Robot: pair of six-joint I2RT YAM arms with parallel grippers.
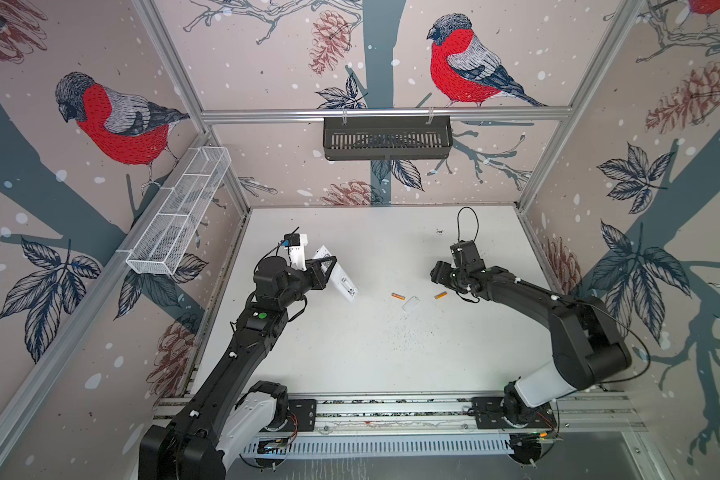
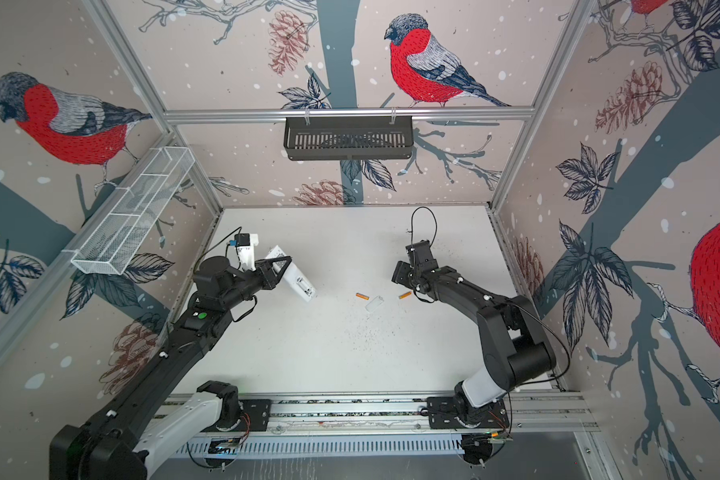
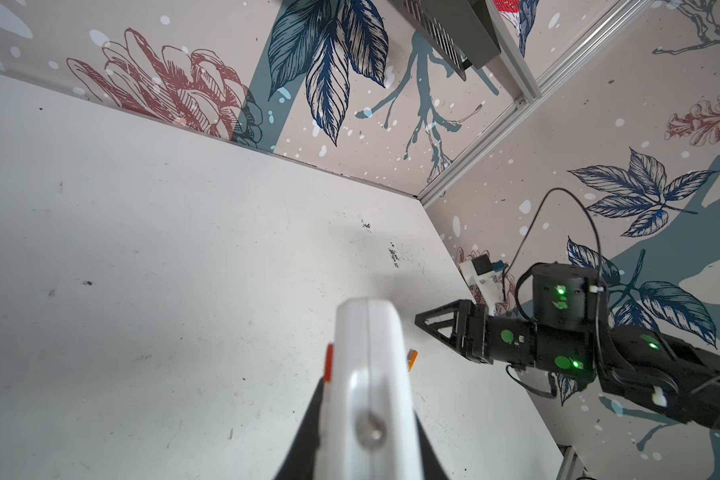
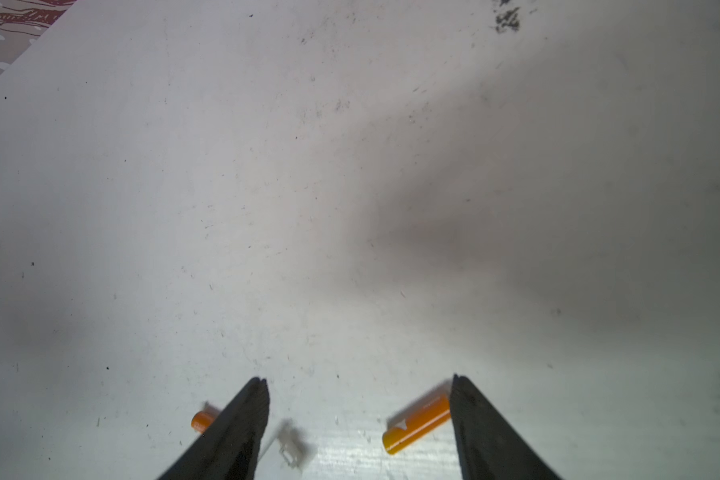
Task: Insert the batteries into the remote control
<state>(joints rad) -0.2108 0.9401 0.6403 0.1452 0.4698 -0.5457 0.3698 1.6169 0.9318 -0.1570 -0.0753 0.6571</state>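
Left jaws pinch the remote control (image 1: pixel 344 285).
Right jaws spread, empty, near two batteries (image 1: pixel 398 296) (image 1: pixel 440 295) on the table (image 1: pixel 350 353).

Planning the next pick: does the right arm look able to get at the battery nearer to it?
Probably yes: the right gripper is open, and the nearer battery lies uncovered on the table below its spread jaws.

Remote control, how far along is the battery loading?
Done: the cover lies off on the table. In hand: left gripper clamps the remote control, raised; right gripper hangs open above the batteries. Left: both lie loose, neither loaded.
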